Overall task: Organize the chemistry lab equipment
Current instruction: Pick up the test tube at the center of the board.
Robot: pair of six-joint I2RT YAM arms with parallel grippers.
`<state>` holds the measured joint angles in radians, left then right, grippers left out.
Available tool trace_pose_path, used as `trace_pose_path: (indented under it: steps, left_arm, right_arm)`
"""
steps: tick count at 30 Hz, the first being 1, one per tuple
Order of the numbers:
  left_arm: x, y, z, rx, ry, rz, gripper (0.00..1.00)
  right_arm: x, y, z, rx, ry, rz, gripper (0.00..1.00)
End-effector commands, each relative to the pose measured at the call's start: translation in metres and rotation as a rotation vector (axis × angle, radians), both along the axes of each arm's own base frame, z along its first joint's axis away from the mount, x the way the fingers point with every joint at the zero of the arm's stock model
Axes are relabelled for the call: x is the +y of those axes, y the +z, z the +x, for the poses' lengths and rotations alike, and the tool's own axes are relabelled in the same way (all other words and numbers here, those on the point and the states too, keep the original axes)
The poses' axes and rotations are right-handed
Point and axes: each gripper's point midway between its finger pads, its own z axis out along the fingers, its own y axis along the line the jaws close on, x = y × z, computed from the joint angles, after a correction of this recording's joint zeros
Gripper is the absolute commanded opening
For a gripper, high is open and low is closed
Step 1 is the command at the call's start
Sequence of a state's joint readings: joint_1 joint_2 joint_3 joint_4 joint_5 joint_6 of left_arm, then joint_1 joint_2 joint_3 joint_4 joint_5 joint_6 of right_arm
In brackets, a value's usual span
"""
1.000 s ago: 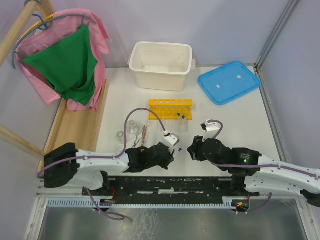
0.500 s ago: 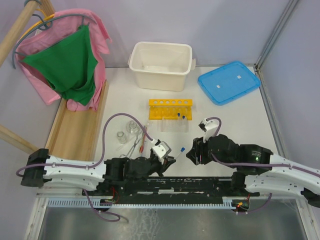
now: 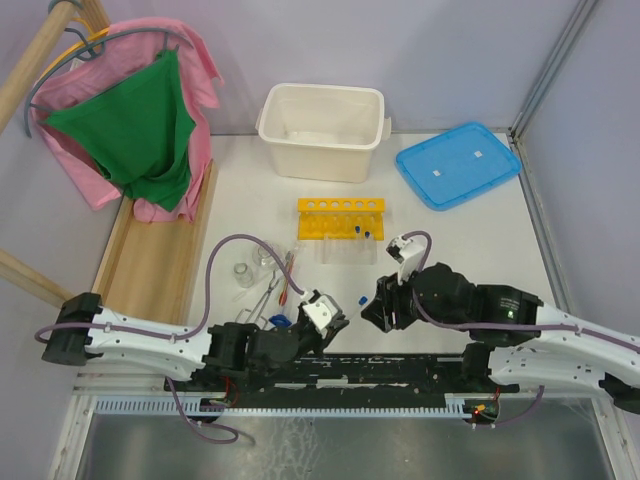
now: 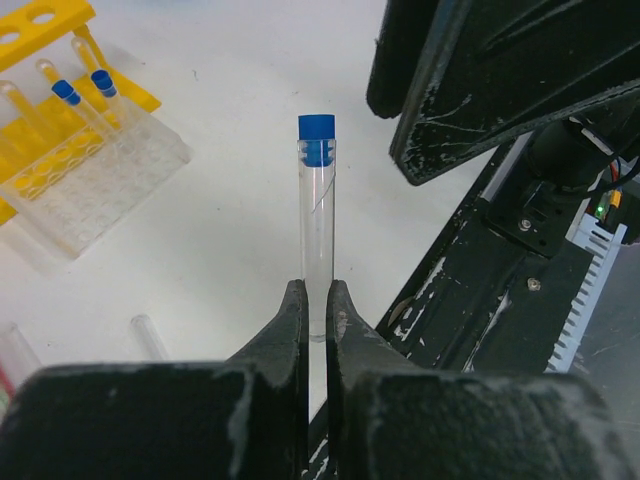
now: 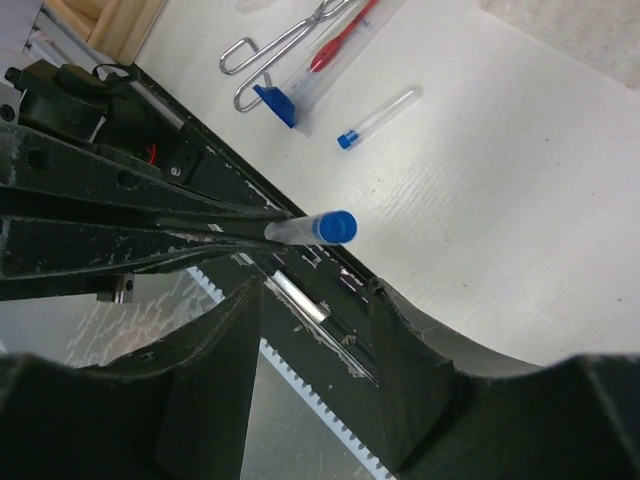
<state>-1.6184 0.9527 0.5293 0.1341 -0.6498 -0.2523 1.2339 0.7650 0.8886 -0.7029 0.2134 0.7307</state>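
jaws l: pinch tube (image 4: 317,240) at bare end | jaws r: spread, its blue cap (image 5: 338,226) near gap

A white tabletop (image 3: 470,250) stands in a corner of plain pale lilac walls (image 3: 450,50), evenly lit, with a grey metal post (image 3: 548,72) at the right. At the left, a wooden frame (image 3: 35,60) carries a pink garment (image 3: 197,62) and a green garment (image 3: 130,130) on a hanger (image 3: 120,38), above a long wooden tray (image 3: 150,262).
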Motion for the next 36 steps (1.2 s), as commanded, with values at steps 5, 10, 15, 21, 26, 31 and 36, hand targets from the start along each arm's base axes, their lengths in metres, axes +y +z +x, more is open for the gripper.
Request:
trace_pose_path:
  steps: [5, 10, 15, 21, 26, 31, 36]
  left_arm:
    - [0.002, 0.025, 0.005, -0.136, 0.003, -0.064, 0.03]
    - [0.005, 0.035, 0.003, -0.165, -0.031, -0.069, 0.03]
    - [0.012, 0.041, 0.003, -0.173, -0.033, -0.077, 0.03]
    - [0.015, 0.041, 0.005, -0.175, -0.027, -0.08, 0.03]
    - [0.014, 0.04, 0.005, -0.178, -0.021, -0.078, 0.03]
    - [0.011, 0.037, 0.005, -0.173, -0.02, -0.07, 0.03]
    - [0.011, 0.035, 0.008, -0.174, 0.001, -0.06, 0.03]
  right_arm:
    - [0.023, 0.057, 0.009, -0.037, 0.09, 0.11, 0.54]
    - [0.021, 0.054, 0.018, 0.001, 0.074, 0.109, 0.53]
    - [0.024, 0.039, 0.02, 0.034, 0.064, 0.114, 0.52]
    - [0.037, 0.035, 0.018, 0.049, 0.104, 0.134, 0.5]
    - [0.044, 0.035, 0.019, 0.05, 0.131, 0.13, 0.47]
    - [0.046, 0.035, 0.019, 0.046, 0.143, 0.135, 0.41]
    - [0.045, 0.034, 0.019, 0.046, 0.146, 0.136, 0.22]
